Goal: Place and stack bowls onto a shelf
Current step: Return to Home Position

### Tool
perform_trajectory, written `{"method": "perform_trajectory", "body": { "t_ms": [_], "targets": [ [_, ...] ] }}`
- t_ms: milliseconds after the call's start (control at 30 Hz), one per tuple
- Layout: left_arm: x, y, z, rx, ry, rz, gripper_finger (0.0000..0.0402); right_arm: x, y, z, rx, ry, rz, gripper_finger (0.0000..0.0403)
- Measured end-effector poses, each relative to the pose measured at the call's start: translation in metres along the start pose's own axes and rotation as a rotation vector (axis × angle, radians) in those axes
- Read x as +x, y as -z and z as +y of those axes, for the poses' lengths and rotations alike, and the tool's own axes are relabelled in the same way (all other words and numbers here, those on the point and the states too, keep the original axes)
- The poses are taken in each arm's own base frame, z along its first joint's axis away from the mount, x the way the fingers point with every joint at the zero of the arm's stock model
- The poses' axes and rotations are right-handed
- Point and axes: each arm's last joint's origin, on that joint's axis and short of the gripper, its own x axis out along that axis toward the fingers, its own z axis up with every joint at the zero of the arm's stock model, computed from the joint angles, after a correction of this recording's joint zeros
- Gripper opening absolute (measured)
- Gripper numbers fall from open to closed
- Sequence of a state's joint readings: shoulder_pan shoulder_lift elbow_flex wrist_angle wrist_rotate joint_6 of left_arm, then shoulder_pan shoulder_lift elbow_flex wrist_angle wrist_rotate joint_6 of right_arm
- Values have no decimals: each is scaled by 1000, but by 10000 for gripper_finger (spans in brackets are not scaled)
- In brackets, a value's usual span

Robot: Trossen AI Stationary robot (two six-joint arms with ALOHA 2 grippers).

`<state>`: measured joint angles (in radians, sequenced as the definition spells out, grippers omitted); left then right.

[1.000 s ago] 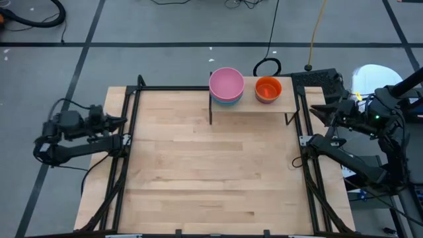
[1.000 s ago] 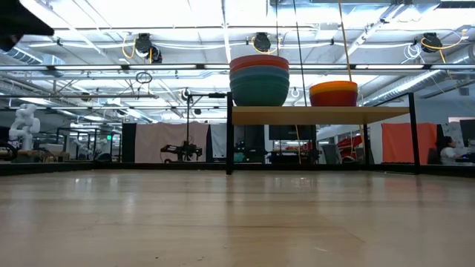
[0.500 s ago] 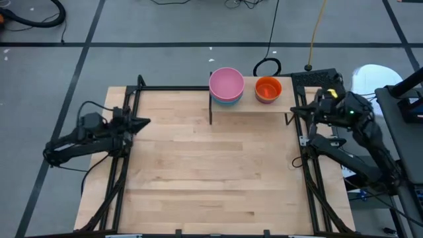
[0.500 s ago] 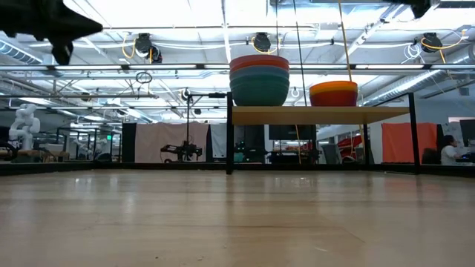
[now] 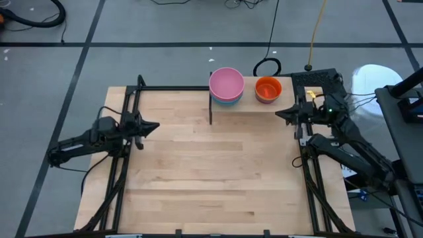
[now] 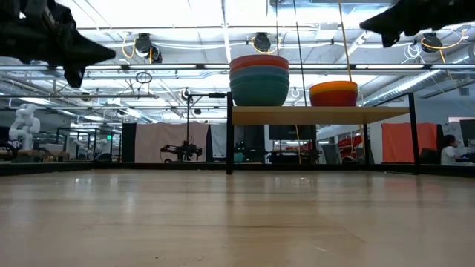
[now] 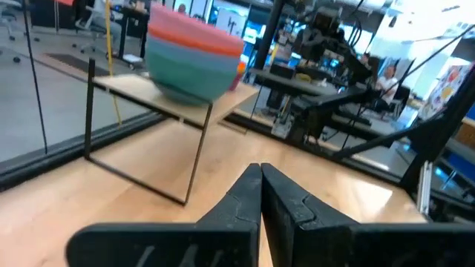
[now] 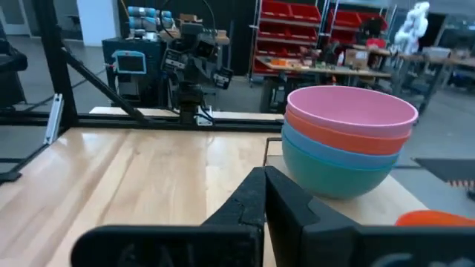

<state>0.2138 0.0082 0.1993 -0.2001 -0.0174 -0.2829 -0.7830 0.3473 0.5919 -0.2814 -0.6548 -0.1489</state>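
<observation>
The shelf (image 5: 250, 106) stands at the table's far edge on thin black legs. On its left part sits a stack of bowls (image 5: 226, 85), pink on top over red, blue and teal (image 8: 338, 144). On its right part sits a second stack (image 5: 268, 88), orange on top (image 6: 333, 93). My left gripper (image 5: 154, 125) is shut and empty, raised over the table's left edge, pointing right (image 7: 260, 172). My right gripper (image 5: 278, 116) is shut and empty, raised by the shelf's right end, pointing left (image 8: 264, 173).
Black metal frame rails (image 5: 125, 158) run along the table's left and right edges (image 5: 307, 165). The light-wood tabletop (image 5: 211, 172) lies between the arms. A cable loop (image 5: 267, 66) lies on the floor behind the shelf.
Both arms have swung in from outside the table toward its middle. The left gripper moved right, over the left rail. The right gripper moved left, toward the shelf's right end. The bowls and the shelf have stayed put.
</observation>
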Motion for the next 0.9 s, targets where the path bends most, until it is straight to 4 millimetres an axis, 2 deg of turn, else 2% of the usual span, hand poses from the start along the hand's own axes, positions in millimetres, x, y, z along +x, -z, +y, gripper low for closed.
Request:
{"method": "perform_trajectory", "body": {
  "t_ms": [200,400,567,700,900],
  "targets": [
    [5,11,3,43,2,-3,23,9,23,-4,-17,-8,1,0],
    [12,26,7,104,9,-32,5,14,43,-4,10,-29,42,0],
    [16,40,11,83,12,-32,10,20,58,-4,-22,-79,-5,0],
    [17,41,10,79,46,-12,4,24,75,-5,-73,-92,-60,0],
    [16,41,6,100,186,1,10,27,100,1,-83,-215,-130,0]
  ]
}}
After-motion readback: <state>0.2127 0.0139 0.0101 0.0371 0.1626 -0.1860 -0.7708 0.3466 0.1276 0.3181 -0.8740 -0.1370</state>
